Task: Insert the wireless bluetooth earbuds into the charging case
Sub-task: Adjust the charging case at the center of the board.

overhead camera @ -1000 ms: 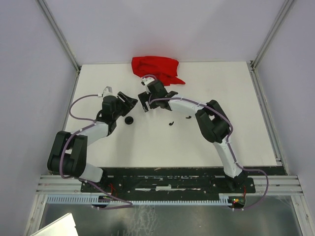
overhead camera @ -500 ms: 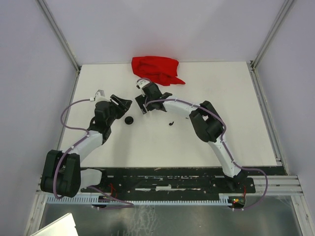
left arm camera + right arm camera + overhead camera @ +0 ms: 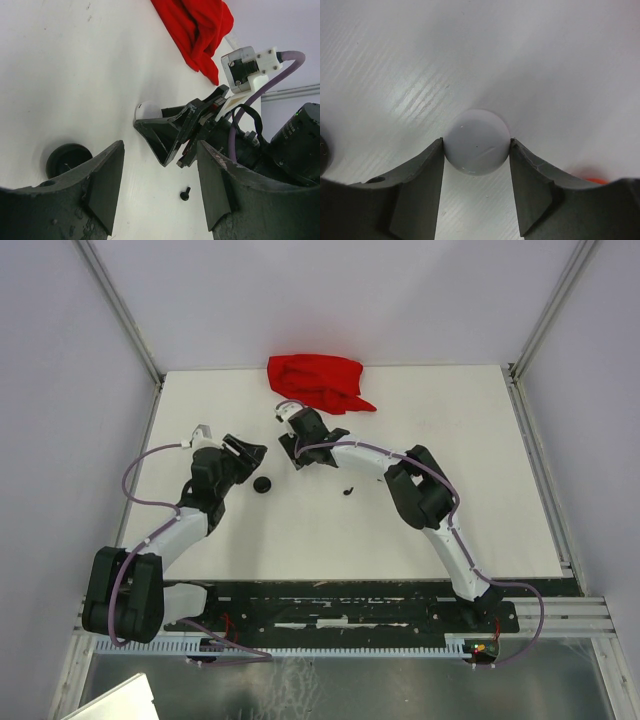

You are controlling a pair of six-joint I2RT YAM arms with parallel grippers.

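Near red cloth (image 3: 318, 382), pinches white case (image 3: 476, 142) between right jaws; holds left jaws open, empty, by black case (image 3: 262, 485). Likely securing the case; next needs it opened, earbud (image 3: 348, 490) fetched.

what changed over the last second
The right pincer slid a little left and closed onto the white round case. The left arm's elbow swung out left, and the left pincer, open, shifted slightly left. The black round case, black earbud and red cloth stayed put.
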